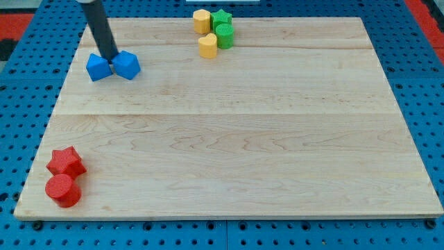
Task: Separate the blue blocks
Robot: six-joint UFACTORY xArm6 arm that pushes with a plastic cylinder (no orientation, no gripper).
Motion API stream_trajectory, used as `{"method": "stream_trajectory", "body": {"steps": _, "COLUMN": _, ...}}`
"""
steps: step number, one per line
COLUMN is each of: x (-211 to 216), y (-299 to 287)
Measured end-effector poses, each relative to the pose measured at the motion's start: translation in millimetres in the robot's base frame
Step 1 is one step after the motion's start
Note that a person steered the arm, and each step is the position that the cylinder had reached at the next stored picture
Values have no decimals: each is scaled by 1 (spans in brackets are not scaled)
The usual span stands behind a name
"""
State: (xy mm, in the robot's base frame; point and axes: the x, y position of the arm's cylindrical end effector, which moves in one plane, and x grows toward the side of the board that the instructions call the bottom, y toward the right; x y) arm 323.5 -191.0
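Blue blocks, two: left block (98,67) and right block (126,65), touching side by side near the counter's (243,139) top-left corner, their row running left to right. My tip (111,57) stands at the seam between them, on the side toward the view's top, touching or nearly so. No hand fitted; the rod holds nothing. Judgement: a push toward the view's bottom should wedge them apart.

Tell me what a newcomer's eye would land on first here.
The dark rod at the view's top left, my tip wedged at the seam between two touching blue blocks. Next, the yellow and green cluster at top centre, then the red star and red cylinder at bottom left.
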Motion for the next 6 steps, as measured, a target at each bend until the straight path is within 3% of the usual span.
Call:
{"method": "stream_trajectory", "body": {"steps": 2, "x": 38, "y": 95}}
{"method": "stream_trajectory", "body": {"steps": 3, "x": 67, "y": 192}}
{"method": "stream_trajectory", "body": {"steps": 4, "x": 68, "y": 208}}
{"method": "stream_trajectory", "body": {"steps": 6, "x": 86, "y": 174}}
